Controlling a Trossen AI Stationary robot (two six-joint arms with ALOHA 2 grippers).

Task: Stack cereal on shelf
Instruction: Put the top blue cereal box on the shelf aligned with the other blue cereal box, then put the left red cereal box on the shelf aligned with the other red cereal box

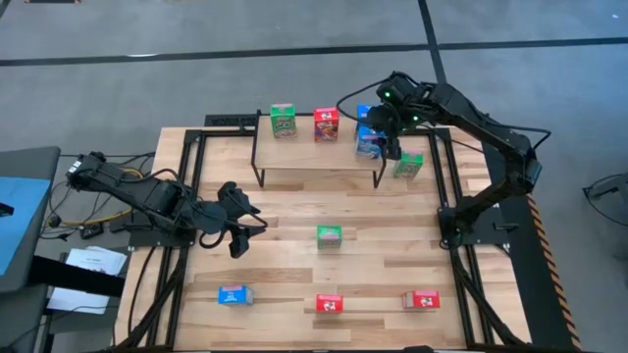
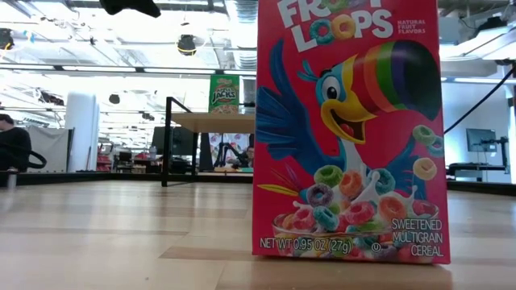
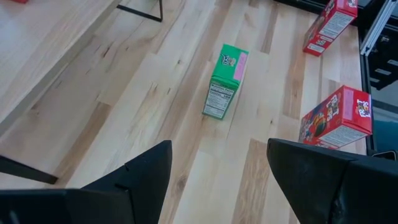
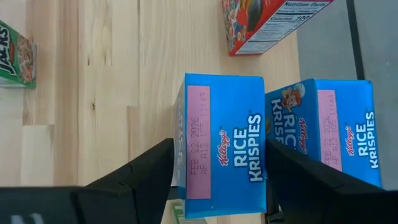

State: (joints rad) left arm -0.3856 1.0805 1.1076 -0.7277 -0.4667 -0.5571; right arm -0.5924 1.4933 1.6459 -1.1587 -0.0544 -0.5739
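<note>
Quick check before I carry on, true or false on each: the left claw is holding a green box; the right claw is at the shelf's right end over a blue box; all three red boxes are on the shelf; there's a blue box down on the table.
1. The left claw holds a green box. False: the left claw is open and empty above the table, and the green box lies on the table ahead of it.
2. The right claw is at the right end of the shelf, over a blue box. True.
3. All three red boxes are on the shelf. False: only one red box is; the other two are on the table.
4. Another blue box lies on the table. True.
</note>
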